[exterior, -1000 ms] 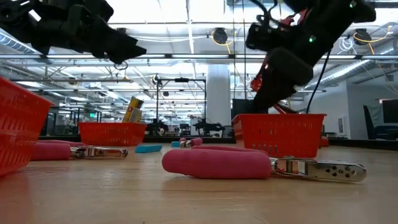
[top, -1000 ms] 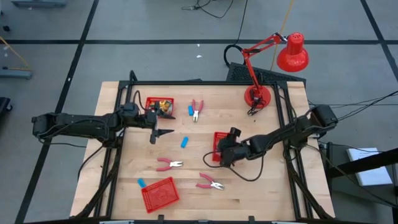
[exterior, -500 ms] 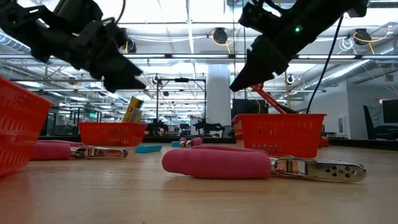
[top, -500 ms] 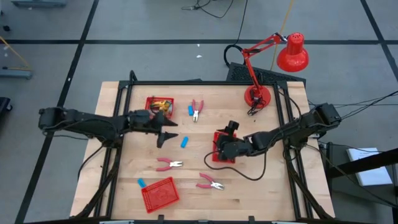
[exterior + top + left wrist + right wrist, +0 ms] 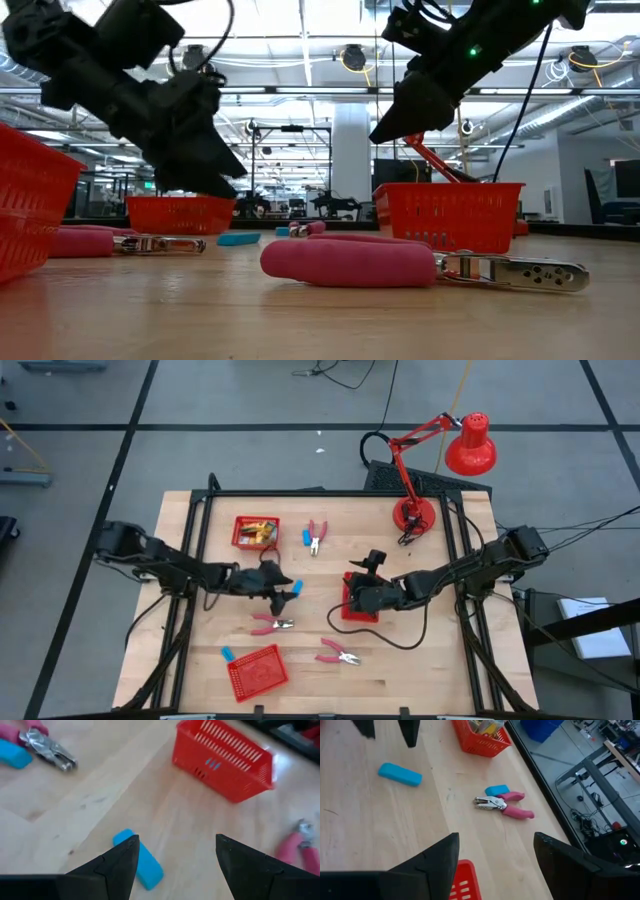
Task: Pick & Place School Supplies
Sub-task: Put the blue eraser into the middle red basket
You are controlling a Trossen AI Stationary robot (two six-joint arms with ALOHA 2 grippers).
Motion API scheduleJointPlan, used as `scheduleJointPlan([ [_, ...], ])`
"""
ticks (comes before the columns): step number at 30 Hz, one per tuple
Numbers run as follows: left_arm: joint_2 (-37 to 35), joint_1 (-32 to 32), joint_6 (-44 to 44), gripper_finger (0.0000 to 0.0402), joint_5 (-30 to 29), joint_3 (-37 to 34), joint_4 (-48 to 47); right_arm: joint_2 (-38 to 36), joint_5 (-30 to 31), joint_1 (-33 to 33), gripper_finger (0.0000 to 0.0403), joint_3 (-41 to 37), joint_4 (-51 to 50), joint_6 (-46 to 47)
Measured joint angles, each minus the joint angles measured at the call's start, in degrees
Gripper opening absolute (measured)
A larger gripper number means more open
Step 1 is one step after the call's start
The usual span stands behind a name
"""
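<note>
From my remote station I read the bench (image 5: 420, 660) from its near edge outward.

1. Near edge: a red mesh basket (image 5: 257, 671) sits close to the front, with a light-blue block (image 5: 227, 654) just beside its left corner. A pink-handled tool (image 5: 339, 652) lies to the right of this basket.

2. Next row: a second pink-handled tool (image 5: 271, 624) lies on the wood, just in front of the left pincer.

3. Mid bench, left arm: the left pincer (image 5: 285, 599) is low over the wood with its fingers apart and nothing between them. A light-blue eraser-like block (image 5: 138, 859) lies on the bench partly behind one dark fingertip (image 5: 120, 860) in the left wrist view; I cannot tell whether it is touched.

4. Mid bench, right arm: the right pincer (image 5: 372, 563) hangs above the centre red basket (image 5: 350, 606), fingers apart and empty.

5. Far row: a third red basket (image 5: 241, 532) holds yellow pieces (image 5: 262, 530). To its right lie another light-blue block (image 5: 307, 537) and a third pink-handled tool (image 5: 317, 536), just beside each other.

6. Far right corner: a red desk lamp (image 5: 470, 444) stands on its base (image 5: 413, 515).
</note>
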Motion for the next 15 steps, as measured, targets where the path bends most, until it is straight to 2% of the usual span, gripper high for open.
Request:
scheduleJointPlan([
  [8, 7.24, 0.56, -2.14, 0.0267, -3.77, 13.97, -26.15, 0.0, -0.11, 0.22, 0.0249, 0.0, 0.0, -0.94],
  [11, 9.61, 1.44, -1.81, 0.0267, -3.71, 17.67, -31.65, 0.0, -0.12, 0.75, 0.0249, 0.0, 0.02, -1.71],
  [15, 13.26, 2.73, -1.1, 0.0267, -0.38, 20.38, -32.44, 0.0, -0.15, 1.45, 0.0249, 0.0, 0.0, -1.86],
])
